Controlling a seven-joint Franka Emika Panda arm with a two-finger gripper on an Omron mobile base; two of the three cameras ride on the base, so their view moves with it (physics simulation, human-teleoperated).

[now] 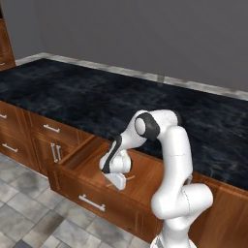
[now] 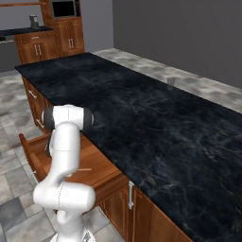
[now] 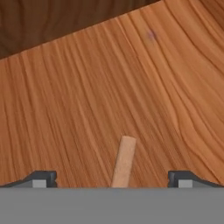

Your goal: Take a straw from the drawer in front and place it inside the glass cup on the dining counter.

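I've got the gripper point(image 1: 117, 182) down inside the drawer point(image 1: 145, 180), which is pulled out from under the dining counter point(image 1: 121, 104). In the hand view the fingertips point(image 3: 40, 178) sit wide apart, nothing clamped. The straw point(image 3: 124, 162) lies flat on the drawer's wooden floor, its end poking up midway between the two tips, touching neither one as far as I can see. From the left base view the straw is a thin stick under the hand, near the drawer's front panel with its bar handle point(image 1: 92, 203). The glass cup point(image 2: 171, 81) stands on the counter's far edge, well apart from the drawer.
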